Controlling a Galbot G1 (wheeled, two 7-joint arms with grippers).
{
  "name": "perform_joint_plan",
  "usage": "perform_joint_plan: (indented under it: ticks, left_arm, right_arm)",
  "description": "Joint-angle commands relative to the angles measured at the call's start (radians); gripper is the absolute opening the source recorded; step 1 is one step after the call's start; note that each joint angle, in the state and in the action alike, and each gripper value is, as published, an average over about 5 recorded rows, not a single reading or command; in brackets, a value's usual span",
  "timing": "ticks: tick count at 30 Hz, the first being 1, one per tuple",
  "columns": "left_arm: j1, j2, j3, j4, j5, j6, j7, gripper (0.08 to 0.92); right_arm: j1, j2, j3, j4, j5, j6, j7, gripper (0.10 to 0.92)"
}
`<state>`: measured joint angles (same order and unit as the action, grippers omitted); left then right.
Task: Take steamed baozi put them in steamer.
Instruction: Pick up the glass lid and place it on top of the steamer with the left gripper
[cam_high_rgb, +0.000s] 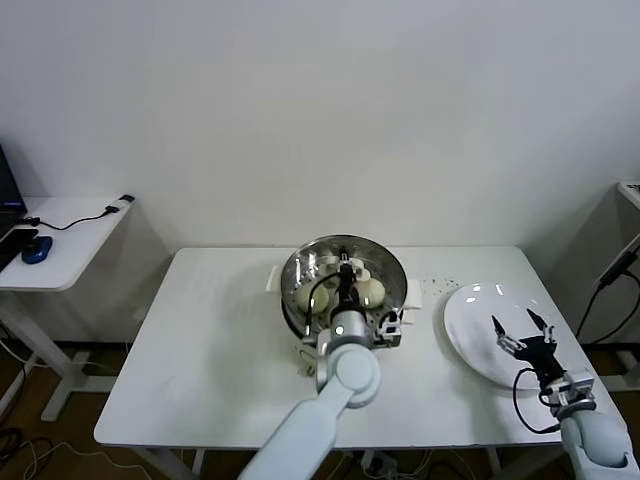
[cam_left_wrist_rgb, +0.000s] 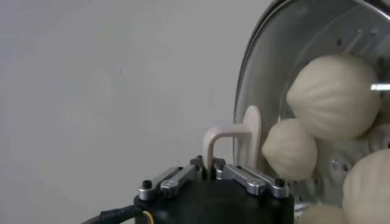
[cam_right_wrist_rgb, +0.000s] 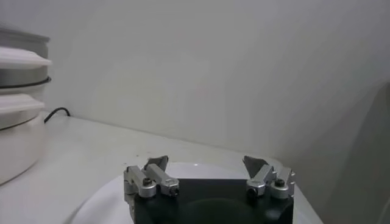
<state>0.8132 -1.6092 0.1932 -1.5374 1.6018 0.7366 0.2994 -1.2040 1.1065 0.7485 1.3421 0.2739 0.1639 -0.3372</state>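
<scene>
Left gripper: my working one, jaws nearly together with a pale handle between them, hanging over the steamer.
Baozi: buns I see lie in the steamer, just beside the closed fingers, none pinched.
Right gripper: jaws wide, empty, over the white plate on the surface.
Plate: looks bare.
Key relation: I judge no bun left outside; the left arm only needs lifting straight up.

Baozi inside steamer
</scene>
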Motion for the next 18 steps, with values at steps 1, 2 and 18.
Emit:
perform_joint_plan:
  ticks: [1, 2, 18]
  left_arm:
    - [0.010, -0.049, 0.017, -0.057, -0.002, 0.049, 0.060, 0.209]
    - [0.012, -0.049, 0.021, -0.067, -0.001, 0.049, 0.065, 0.241]
    - [0.075, 0.045, -0.008, -0.243, -0.022, 0.049, 0.100, 0.700]
  right_arm:
    - [0.000, -0.004, 0.010, -0.004, 0.001, 0.001, -0.007, 0.823]
    - [0.000, -0.004, 0.012, -0.006, 0.001, 0.001, -0.009, 0.823]
    - [0.007, -0.004, 0.015, -0.016, -0.001, 0.002, -0.016, 0.823]
